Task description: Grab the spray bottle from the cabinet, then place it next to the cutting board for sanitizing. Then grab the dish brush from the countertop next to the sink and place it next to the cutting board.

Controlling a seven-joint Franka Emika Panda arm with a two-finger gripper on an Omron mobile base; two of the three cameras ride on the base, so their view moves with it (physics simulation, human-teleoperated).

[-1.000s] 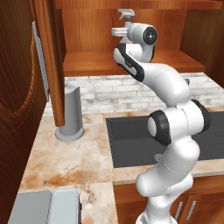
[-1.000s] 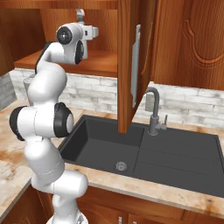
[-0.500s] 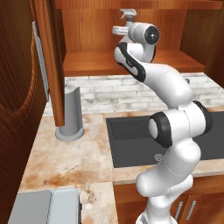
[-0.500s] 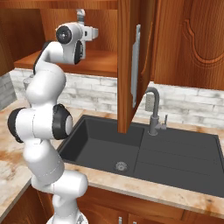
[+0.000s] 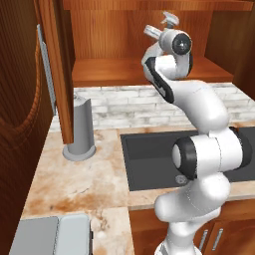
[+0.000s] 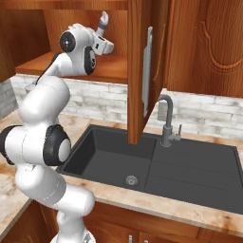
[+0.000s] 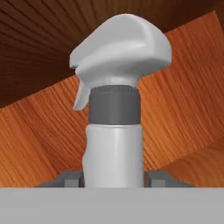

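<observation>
Claw point(image 7: 113, 178): closed on the spray bottle point(image 7: 114, 118), one dark finger tip point(image 7: 70, 178) pressed to each side of the pale body, just below the dark grey collar.

Spray bottle: upright between the fingers in the hand view, trigger head above the claw, nozzle lever hanging to one side. From the right base view its head point(image 6: 102, 21) pokes up past the wrist.

Cabinet point(image 5: 119, 30): encloses the claw; wooden back panel directly behind the bottle, shelf below it (whether the base rests on the shelf cannot be told). Open door point(image 6: 142, 66) to the arm's right.

Sink point(image 6: 190, 166): well below the claw, faucet point(image 6: 166, 121) at its back edge.

Countertop point(image 5: 74, 179): below and left, bearing a tall grey cylinder point(image 5: 82, 129).
</observation>
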